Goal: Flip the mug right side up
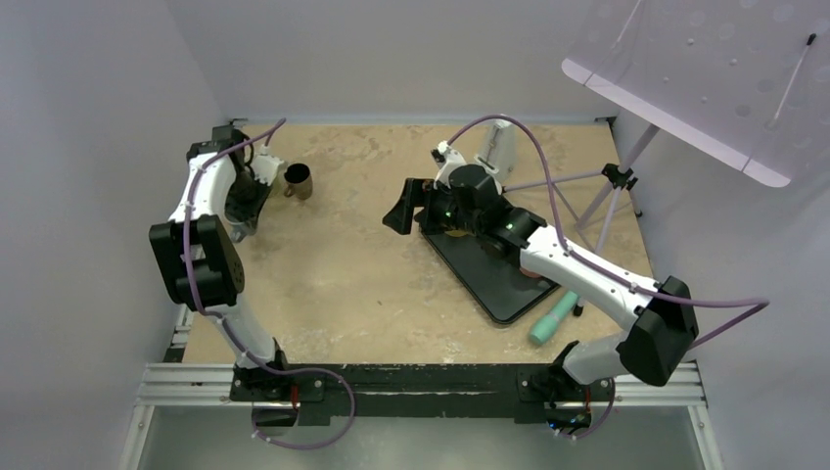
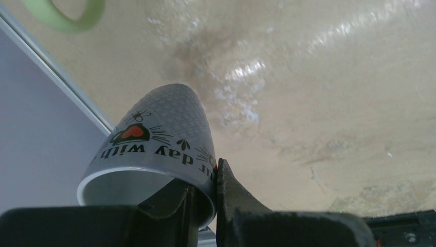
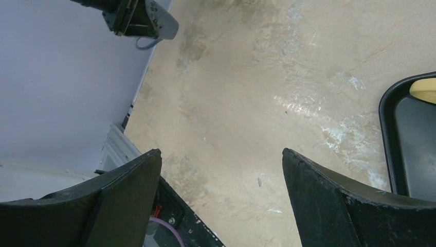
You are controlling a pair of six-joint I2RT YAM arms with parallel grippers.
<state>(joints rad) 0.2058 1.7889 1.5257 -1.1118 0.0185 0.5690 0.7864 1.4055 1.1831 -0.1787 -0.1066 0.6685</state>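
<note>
The grey mug (image 2: 164, 123) with dark lettering and a red heart is tilted, its open rim toward the left wrist camera. My left gripper (image 2: 205, 190) is shut on the rim, one finger inside and one finger (image 2: 231, 190) outside. In the top view the mug (image 1: 299, 181) is at the far left of the table beside the left gripper (image 1: 274, 186). I cannot tell whether it touches the table. My right gripper (image 1: 403, 211) is open and empty near the table's middle. In the right wrist view, the right gripper (image 3: 221, 170) faces bare table, with the mug (image 3: 160, 21) far off at top left.
A black tray (image 1: 494, 279) lies under the right arm, with a yellowish thing (image 3: 424, 88) on it. A teal object (image 1: 553, 318) lies near its right corner. A tripod (image 1: 612, 191) and a white box (image 1: 499, 147) stand at the back right. A green ring (image 2: 69, 13) lies near the left wall.
</note>
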